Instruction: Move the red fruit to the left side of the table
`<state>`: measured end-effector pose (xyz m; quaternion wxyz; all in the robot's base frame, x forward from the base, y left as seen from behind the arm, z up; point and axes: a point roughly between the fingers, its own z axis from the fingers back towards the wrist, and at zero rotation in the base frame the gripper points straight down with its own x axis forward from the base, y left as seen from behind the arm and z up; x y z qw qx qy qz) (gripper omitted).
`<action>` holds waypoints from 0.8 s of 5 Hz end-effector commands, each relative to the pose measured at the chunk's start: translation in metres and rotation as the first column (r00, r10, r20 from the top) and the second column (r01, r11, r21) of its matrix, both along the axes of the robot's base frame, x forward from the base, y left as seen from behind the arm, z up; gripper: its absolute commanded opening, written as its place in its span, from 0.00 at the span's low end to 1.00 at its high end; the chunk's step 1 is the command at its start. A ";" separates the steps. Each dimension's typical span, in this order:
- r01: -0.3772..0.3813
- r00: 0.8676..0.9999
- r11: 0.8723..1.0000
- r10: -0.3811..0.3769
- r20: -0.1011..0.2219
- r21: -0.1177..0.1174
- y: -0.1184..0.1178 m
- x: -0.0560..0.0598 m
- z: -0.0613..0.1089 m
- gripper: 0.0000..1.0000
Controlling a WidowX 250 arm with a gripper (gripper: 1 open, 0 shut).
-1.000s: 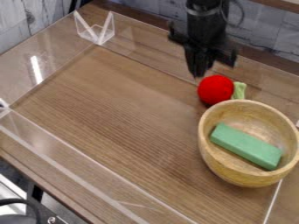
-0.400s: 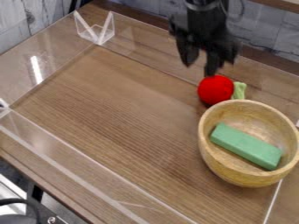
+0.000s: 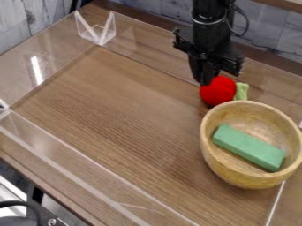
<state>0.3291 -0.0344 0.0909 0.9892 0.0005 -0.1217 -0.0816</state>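
The red fruit [image 3: 218, 93], a small bright red ball with a light green leaf on its right, lies on the table [image 3: 118, 115] at the back right, just behind the bowl. My gripper [image 3: 207, 77] points down from the black arm. Its dark fingers are drawn together, their tips right at the fruit's upper left. From this view I cannot tell whether they pinch any part of the fruit. The fruit still rests on the wood.
A tan round bowl [image 3: 213, 119] with a green rectangular block [image 3: 248, 147] inside stands at the front right, close to the fruit. Low clear acrylic walls [image 3: 41, 66] edge the tabletop, with a clear bracket [image 3: 94, 28] at the back left.
The fingers spread open half a second ago and have since come together again. The gripper has sunk from above the fruit down to its top. The fruit has not moved.
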 end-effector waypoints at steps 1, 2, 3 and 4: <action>-0.024 0.997 1.000 0.024 0.070 -0.006 0.006 0.004 0.030 0.00; -0.047 0.992 0.999 0.047 0.118 -0.006 0.014 0.002 0.056 0.00; -0.037 0.995 0.999 0.037 0.094 -0.006 0.009 0.003 0.043 1.00; -0.022 0.998 1.000 0.022 0.065 -0.005 0.003 0.003 0.025 1.00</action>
